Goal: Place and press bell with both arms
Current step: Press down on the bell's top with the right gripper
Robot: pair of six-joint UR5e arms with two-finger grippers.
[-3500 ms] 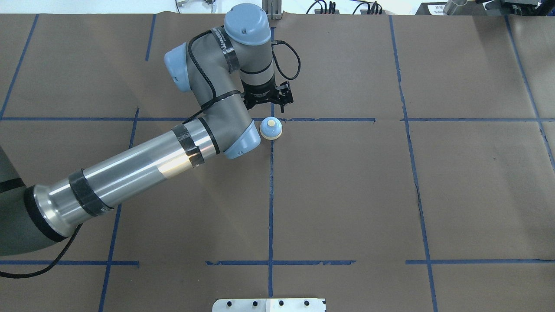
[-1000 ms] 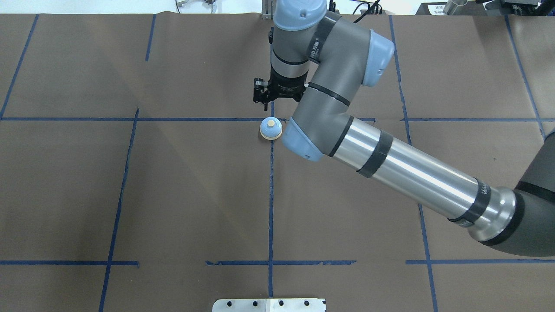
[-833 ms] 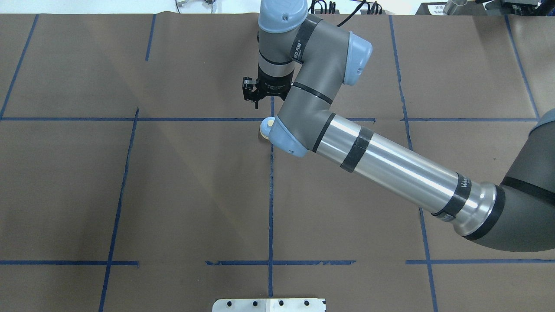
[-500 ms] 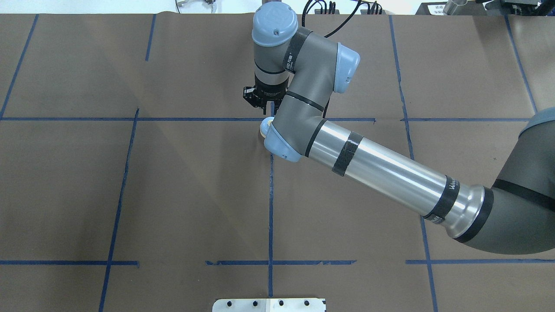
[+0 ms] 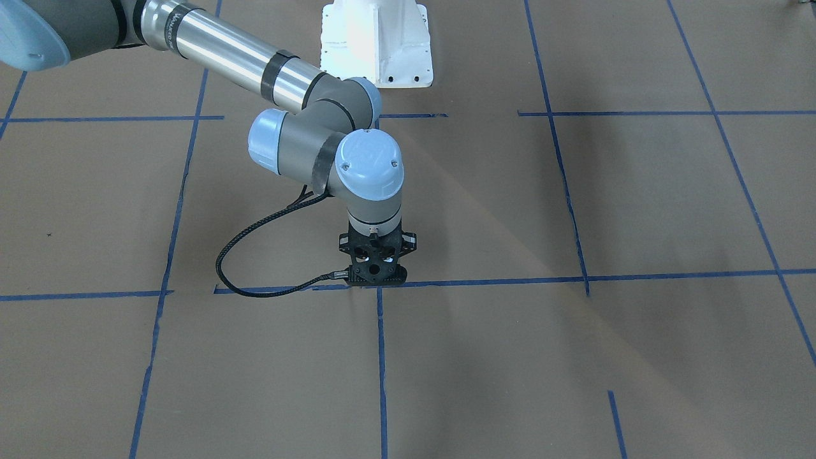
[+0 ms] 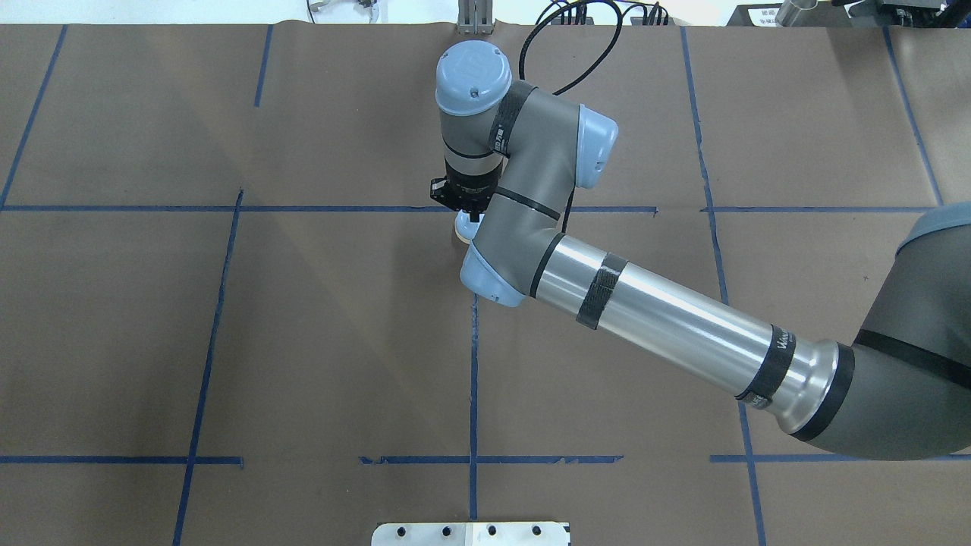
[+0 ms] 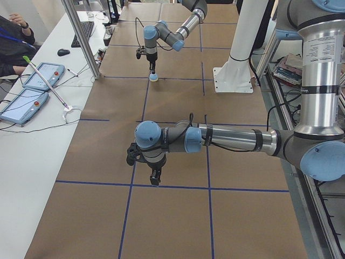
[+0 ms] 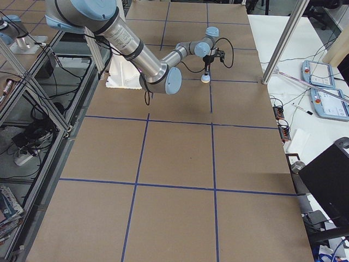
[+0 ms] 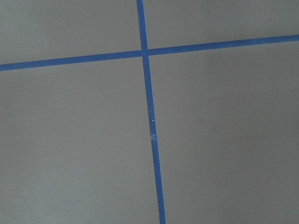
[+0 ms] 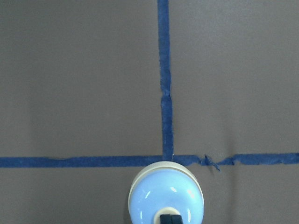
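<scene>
The bell [image 10: 166, 193] stood upright on the brown paper-covered table [image 6: 227, 341], dome up, with its cream button pointing straight at the ceiling. Being round, it had no long side across the table, only that vertical axis. It sat at a crossing of blue tape lines [image 10: 167, 159], on the 6 o'clock side in the right wrist view, its cream rim touching the cross line.

The right gripper [image 10: 170, 219] hung directly over it, pointing straight down. Its fingertips [image 10: 165, 219] were pinched together, gripping nothing, and rested on the button at the middle of the dome. Seen from the table's right end, the black fingers met the top of the bell with no visible gap.

In the overhead view the right arm [image 6: 667, 318] came in from 4 o'clock. Its wrist joint covered most of the bell, leaving part of the blue dome and cream rim showing at the 9 o'clock edge. In the front-facing view the gripper hid the bell entirely. A black cable [image 5: 220, 271] looped from the wrist toward 8 o'clock, apart from the bell.

The left arm [image 7: 232, 139] was well apart, with the left gripper [image 7: 155, 178] hanging over another tape line. Whether it was open or closed could not be told. Its wrist camera saw only paper and tape. The white pedestal [image 5: 376, 38] stood at 12 o'clock in the front-facing view, well apart from the bell.
</scene>
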